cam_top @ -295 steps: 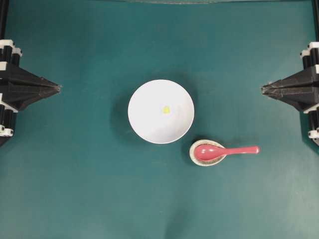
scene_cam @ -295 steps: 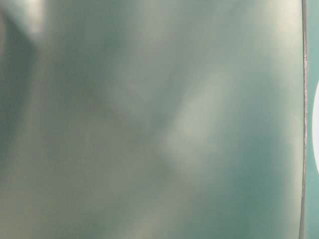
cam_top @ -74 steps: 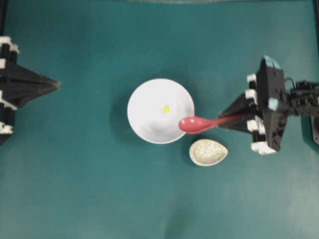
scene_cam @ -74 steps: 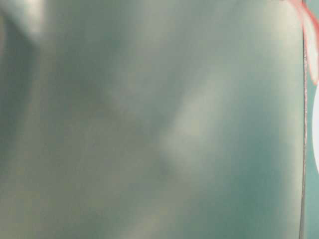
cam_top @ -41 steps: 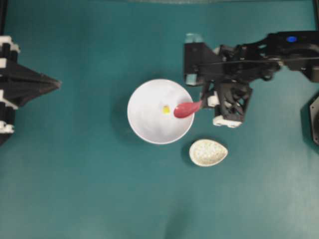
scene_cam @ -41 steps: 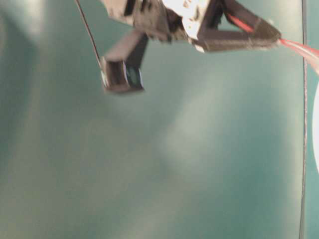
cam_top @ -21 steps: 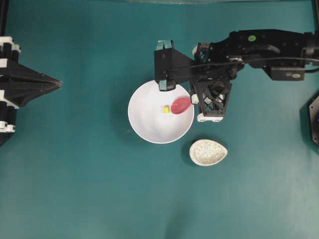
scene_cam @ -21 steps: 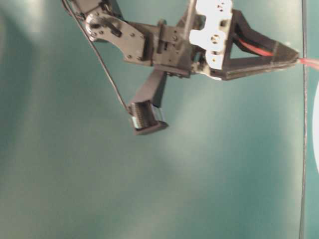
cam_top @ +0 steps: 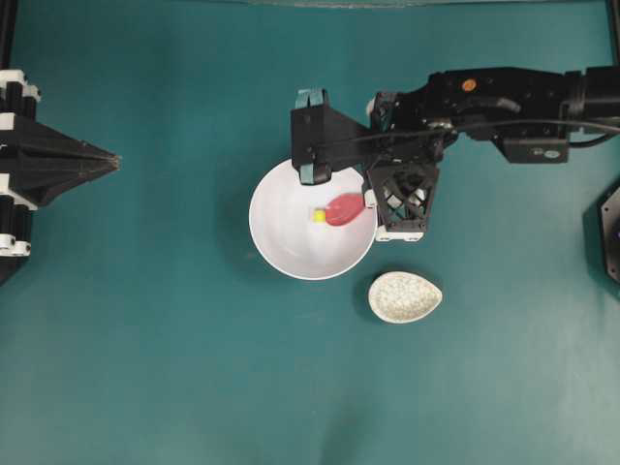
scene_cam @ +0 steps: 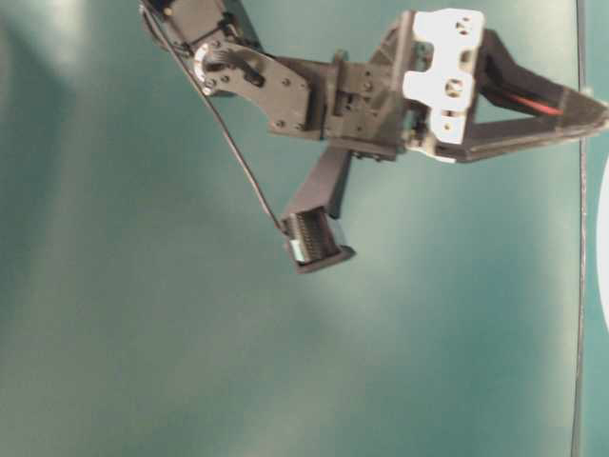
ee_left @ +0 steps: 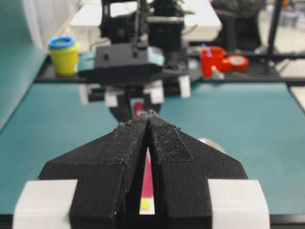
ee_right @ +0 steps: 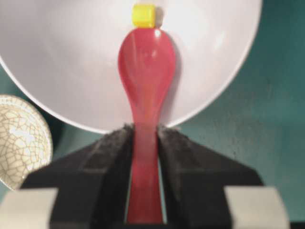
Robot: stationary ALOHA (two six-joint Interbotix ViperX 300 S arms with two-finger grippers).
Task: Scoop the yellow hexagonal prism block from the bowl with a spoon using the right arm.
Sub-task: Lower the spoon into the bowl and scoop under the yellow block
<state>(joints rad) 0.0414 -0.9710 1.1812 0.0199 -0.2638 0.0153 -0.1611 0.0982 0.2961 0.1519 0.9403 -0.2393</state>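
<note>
While the left gripper (cam_top: pixel 114 160) sits pinched together at the left edge of the overhead view, the right gripper (ee_right: pixel 144 136) clamps the spoon (ee_right: pixel 145 86) by its handle — scoop reaching into the bowl (cam_top: pixel 281 242) near frame centre. At the scoop's tip lies the yellow hexagonal prism block (ee_right: pixel 143 15), touching or just beside it. Lower right of the bowl rests a speckled oval rest (cam_top: pixel 404 296).

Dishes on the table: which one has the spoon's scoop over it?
The large plain white bowl, which holds the yellow block. The pink spoon reaches into it from the right claw. The small speckled oval rest lies empty beside it.
</note>
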